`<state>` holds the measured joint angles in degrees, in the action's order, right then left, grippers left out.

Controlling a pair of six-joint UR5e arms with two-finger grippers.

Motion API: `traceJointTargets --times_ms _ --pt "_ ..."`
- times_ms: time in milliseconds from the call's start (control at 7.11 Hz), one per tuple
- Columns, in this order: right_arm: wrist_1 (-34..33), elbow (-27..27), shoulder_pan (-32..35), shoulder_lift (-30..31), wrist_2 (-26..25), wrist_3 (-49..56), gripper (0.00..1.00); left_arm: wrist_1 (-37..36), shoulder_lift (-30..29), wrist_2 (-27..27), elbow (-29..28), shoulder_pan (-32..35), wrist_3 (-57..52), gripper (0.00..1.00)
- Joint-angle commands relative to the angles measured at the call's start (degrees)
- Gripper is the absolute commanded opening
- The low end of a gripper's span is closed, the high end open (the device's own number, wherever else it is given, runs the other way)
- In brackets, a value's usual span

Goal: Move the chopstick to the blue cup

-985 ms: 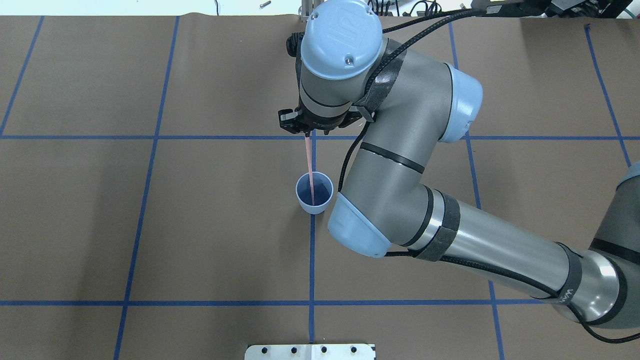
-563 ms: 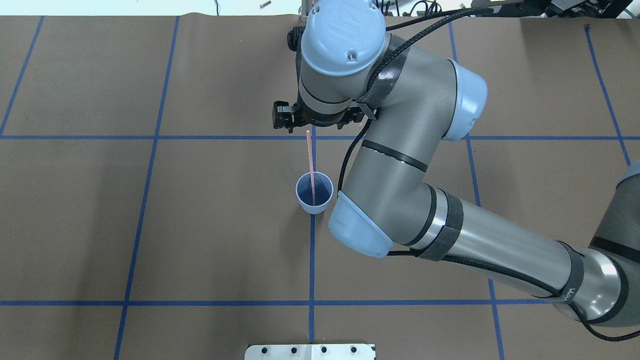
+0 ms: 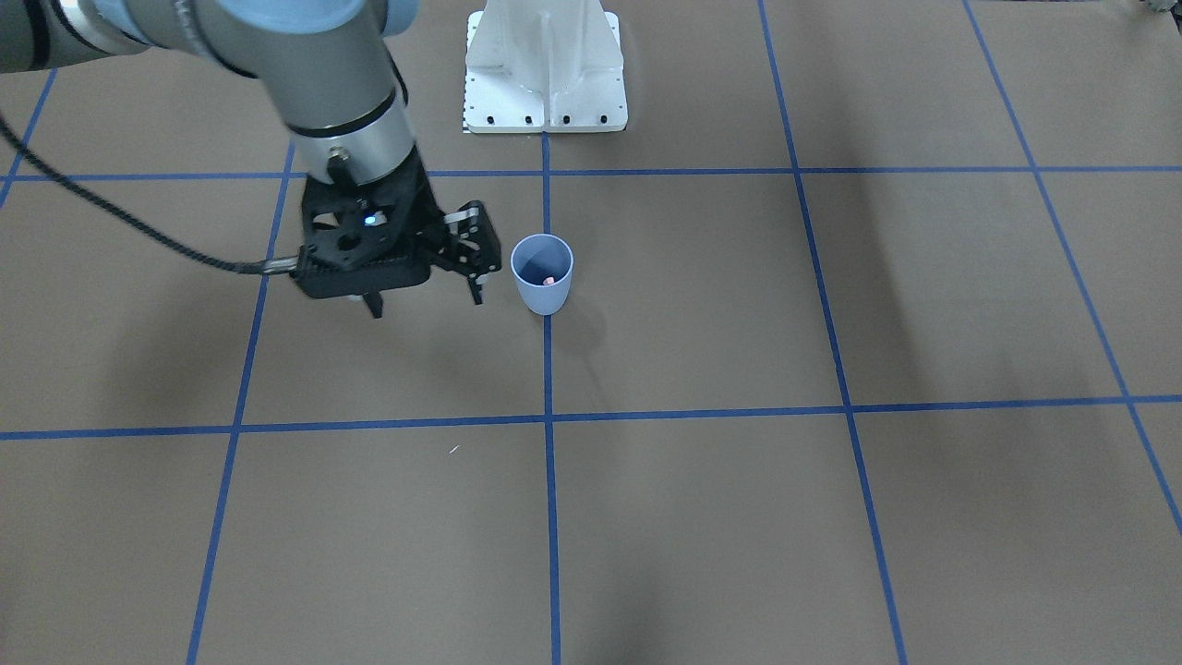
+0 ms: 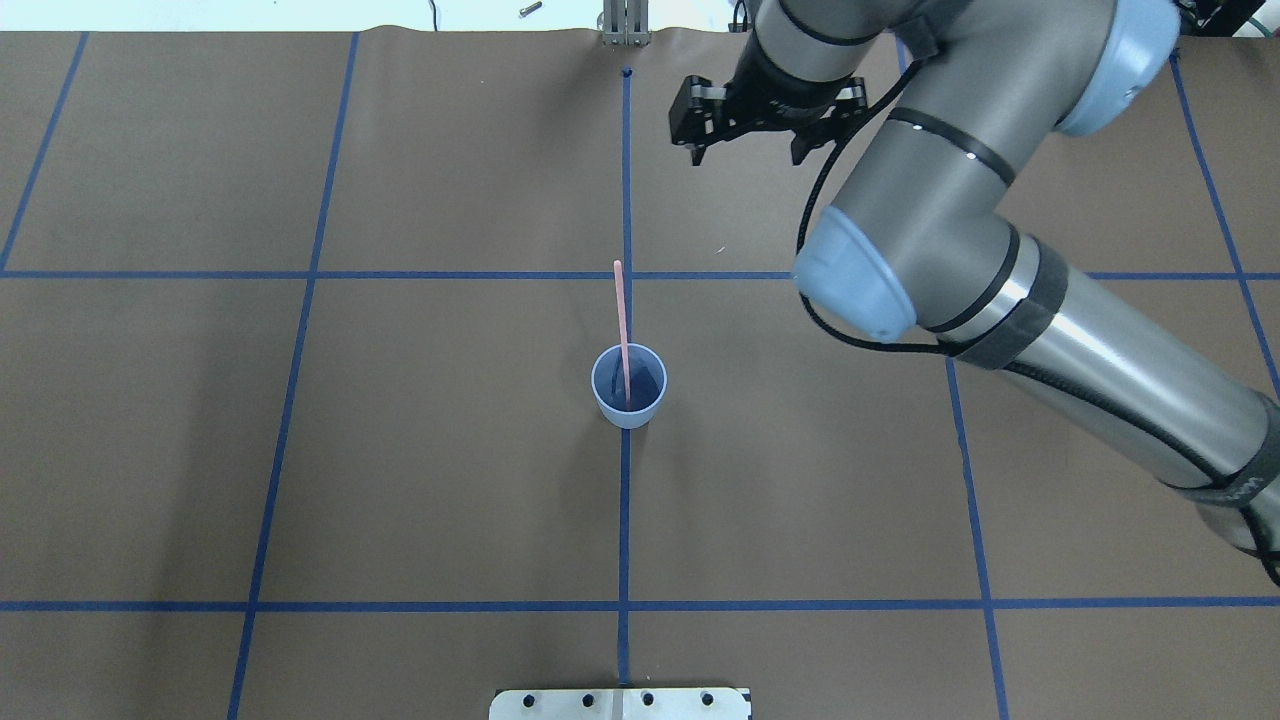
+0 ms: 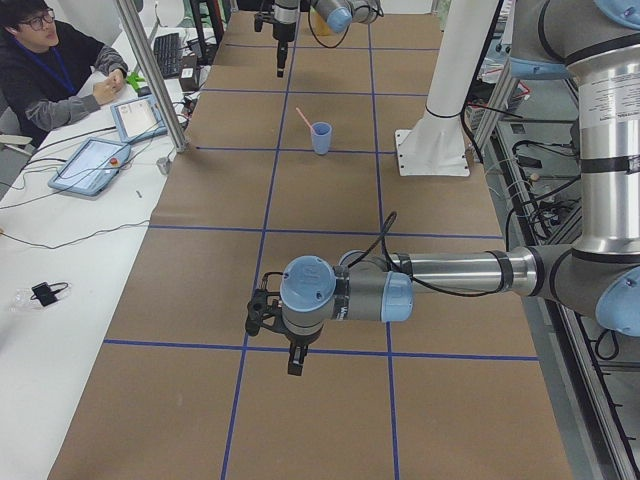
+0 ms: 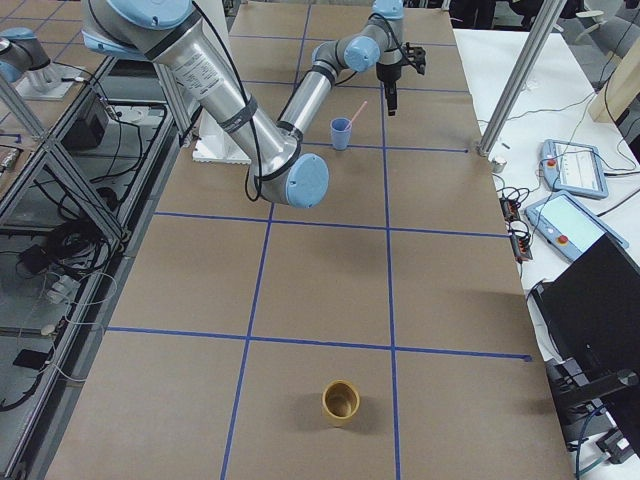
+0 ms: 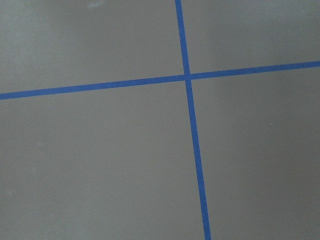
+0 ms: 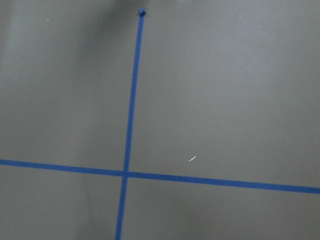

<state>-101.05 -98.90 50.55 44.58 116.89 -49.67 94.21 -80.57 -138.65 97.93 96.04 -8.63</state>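
Note:
The blue cup (image 4: 628,411) stands upright at the middle of the brown mat, also in the front view (image 3: 543,296). One pale pink chopstick (image 4: 621,310) stands in it and leans on the far rim. Only its tiny end (image 3: 548,280) shows in the front view. My right gripper (image 4: 749,156) is open and empty, beyond the cup and to its right. In the front view it (image 3: 425,303) hangs left of the cup, apart from it. My left gripper (image 5: 290,352) shows only in the exterior left view, over bare mat far from the cup. I cannot tell whether it is open or shut.
The white arm mount (image 3: 545,92) sits behind the cup on the robot's side. A brown cup (image 6: 340,402) stands far down the table. An operator (image 5: 40,60) sits at a side bench with tablets. Both wrist views show only mat and blue tape.
My right gripper opened and let go of the chopstick, which stays leaning in the blue cup. The gripper then moved away, farther out and to the right in the overhead view.

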Motion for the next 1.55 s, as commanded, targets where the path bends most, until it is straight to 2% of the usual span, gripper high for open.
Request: traceJointTargets --times_ms 0,281,422,704,985,1126,1407 --pt "0.5 3.6 8.2 7.2 3.9 17.8 1.0 -0.1 0.4 -0.2 0.5 -0.1 0.4 0.99" --pt "1.2 3.9 12.8 16.9 3.6 34.7 1.0 -0.1 0.8 0.1 0.8 -0.1 -0.1 0.99" --pt "2.8 3.8 15.1 21.4 4.1 38.9 1.0 -0.1 0.8 0.2 0.8 -0.1 -0.1 0.99" --pt "4.4 1.8 19.5 31.2 4.9 38.9 1.0 0.1 0.8 0.2 0.8 -0.1 -0.1 0.99" --pt "5.4 -2.8 27.5 43.1 5.5 39.2 1.0 0.1 0.8 0.2 1.2 -0.1 -0.1 0.99" --pt "5.5 -5.5 30.5 47.4 5.5 42.5 1.0 0.1 0.8 0.1 1.2 -0.1 -0.1 0.99" --pt "4.9 -5.4 36.9 51.9 5.6 55.9 1.0 0.1 0.6 0.1 1.3 -0.2 -0.1 0.99"
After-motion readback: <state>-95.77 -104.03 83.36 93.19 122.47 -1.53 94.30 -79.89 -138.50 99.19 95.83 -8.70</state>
